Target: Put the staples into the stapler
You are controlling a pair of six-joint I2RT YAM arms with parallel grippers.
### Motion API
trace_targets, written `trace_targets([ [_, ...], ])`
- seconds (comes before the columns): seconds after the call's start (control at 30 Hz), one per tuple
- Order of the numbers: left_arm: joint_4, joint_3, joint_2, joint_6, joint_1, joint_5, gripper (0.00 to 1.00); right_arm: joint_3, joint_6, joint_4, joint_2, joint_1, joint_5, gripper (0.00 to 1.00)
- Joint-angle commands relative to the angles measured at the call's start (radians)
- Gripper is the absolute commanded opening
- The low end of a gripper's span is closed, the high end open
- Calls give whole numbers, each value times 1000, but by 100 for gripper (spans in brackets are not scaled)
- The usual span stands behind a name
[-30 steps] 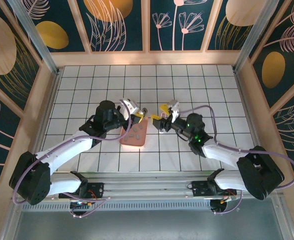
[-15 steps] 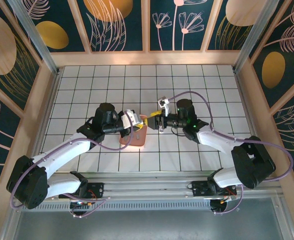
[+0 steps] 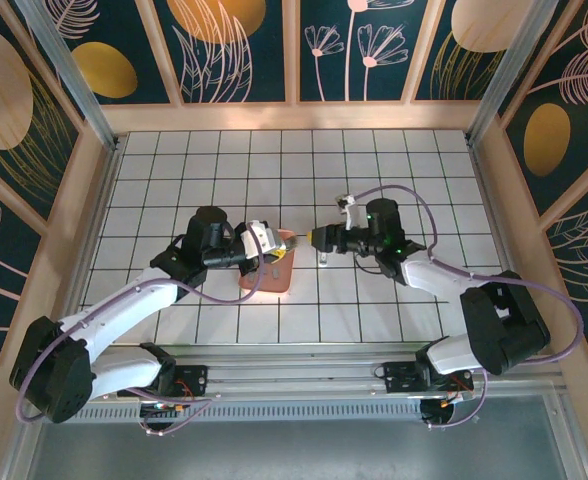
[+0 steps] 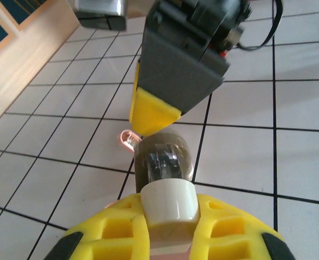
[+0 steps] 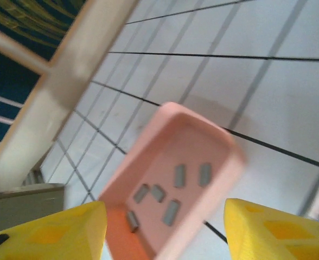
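the stapler, a small smoky see-through body with a white piece on it, is lifted off the table and held roughly level by the left arm, its free end pointing at the other arm. my reading is that it is held up this way so the second arm can work on that end, opening it or drawing out the magazine before any strip goes in. the left jaws are closed on the stapler: their yellow fingers sit tight on either side of the white piece.

the right jaws stand partly open with nothing between them. from the right wrist, the yellow fingertips frame an empty gap with the tray beyond. from the left wrist, one right finger comes down from above with its yellow tip at the top of the stapler's free end. i cannot tell whether it touches or stops just short.

the staples, about six short grey strips, lie loose in the shallow pink tray. the tray sits near the middle of the table, a little towards the near edge, just below the held stapler. they are probably gathered there to stay together and within easy reach. none is in either jaws, so the loading itself is not yet begun.
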Motion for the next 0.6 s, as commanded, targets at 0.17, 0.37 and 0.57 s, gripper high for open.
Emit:
trace_targets([
  [0.17, 24, 6, -28, 10, 3, 40, 0, -54, -41, -38, -40, -17, 74, 58],
  [0.37, 18, 11, -13, 16, 3, 31, 0, 5, -93, -106, -142, -6, -42, 62],
  [0.57, 3, 29, 16, 22, 2, 28, 0, 21, -61, -81, -184, 59, -115, 63],
])
